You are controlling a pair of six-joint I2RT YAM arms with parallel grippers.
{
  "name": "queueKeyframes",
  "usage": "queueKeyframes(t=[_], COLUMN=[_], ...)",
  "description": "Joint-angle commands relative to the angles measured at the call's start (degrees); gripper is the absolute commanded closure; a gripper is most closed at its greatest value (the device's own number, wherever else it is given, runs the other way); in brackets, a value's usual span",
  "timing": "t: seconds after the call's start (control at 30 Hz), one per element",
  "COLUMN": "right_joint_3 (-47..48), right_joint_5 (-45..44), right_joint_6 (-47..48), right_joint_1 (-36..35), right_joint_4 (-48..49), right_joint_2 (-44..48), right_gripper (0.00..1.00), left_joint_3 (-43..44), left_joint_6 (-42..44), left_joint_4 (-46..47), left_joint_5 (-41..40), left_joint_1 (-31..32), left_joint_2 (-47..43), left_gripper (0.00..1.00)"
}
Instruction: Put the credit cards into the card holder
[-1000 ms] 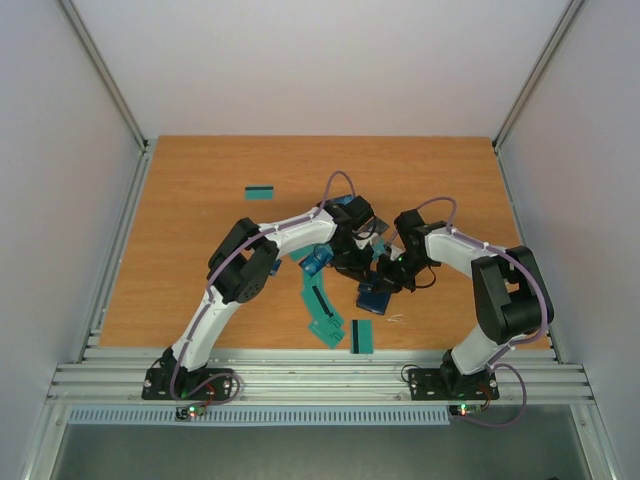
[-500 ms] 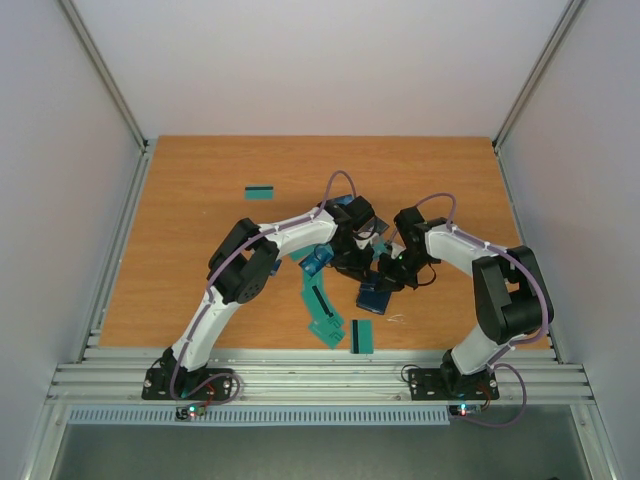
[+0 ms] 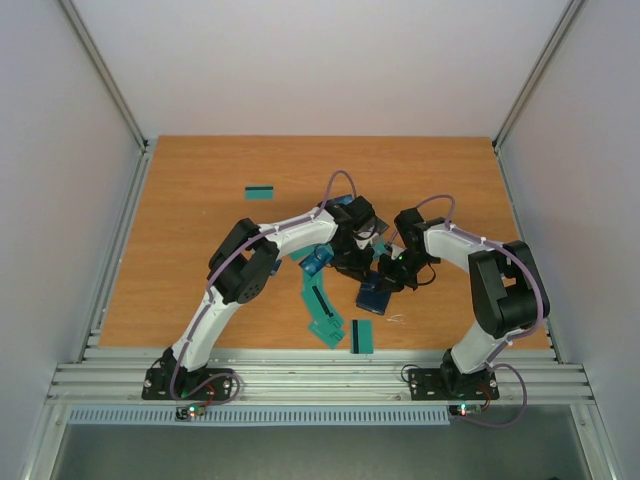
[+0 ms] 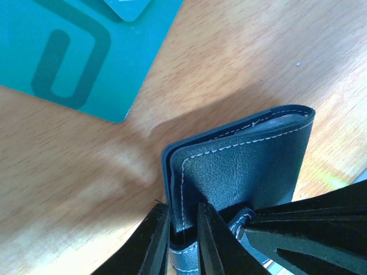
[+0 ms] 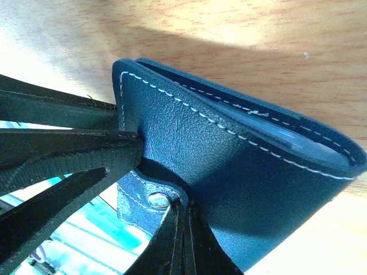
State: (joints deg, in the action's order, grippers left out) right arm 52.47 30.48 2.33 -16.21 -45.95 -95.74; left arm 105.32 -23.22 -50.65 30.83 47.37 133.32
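Only the right elbow (image 3: pixel 505 285) shifted. Left claw (image 4: pixel 178 235) clamps holder (image 4: pixel 246 166) wall; right claw (image 5: pixel 180 229) pinches its tab (image 5: pixel 157 199). Opposed pulling may slip either grip.

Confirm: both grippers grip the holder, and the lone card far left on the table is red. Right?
Not quite. The lone card is teal with a dark stripe, not red; the top external view shows it. The rest holds: the left gripper and the right gripper both grip the holder.
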Motion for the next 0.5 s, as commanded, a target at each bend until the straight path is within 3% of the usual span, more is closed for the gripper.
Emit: queueKeyframes(t=[0.0, 0.27, 0.47], right_joint_3=[-0.81, -2.53, -0.87], right_joint_5=[-0.97, 1.39, 1.48], right_joint_6=[0.33, 0.69, 0.67], right_joint_1=[-0.03, 0.21, 0.3], right_joint_4=[2.23, 4.02, 2.9], right_joint_2=[-1.86, -2.17, -0.76], right_gripper=[0.99, 0.99, 0.99], left_joint_3=[0.63, 0.52, -1.21], left_joint_6=[1.34, 0.65, 0.2], left_joint_4=[-3.01, -1.79, -0.08], left_joint_5=[-2.59, -3.68, -2.88], left_joint_1=[0.28, 0.26, 0.24], left_joint_2=[1.94, -1.38, -1.94], left_gripper=[0.85, 0.72, 0.71])
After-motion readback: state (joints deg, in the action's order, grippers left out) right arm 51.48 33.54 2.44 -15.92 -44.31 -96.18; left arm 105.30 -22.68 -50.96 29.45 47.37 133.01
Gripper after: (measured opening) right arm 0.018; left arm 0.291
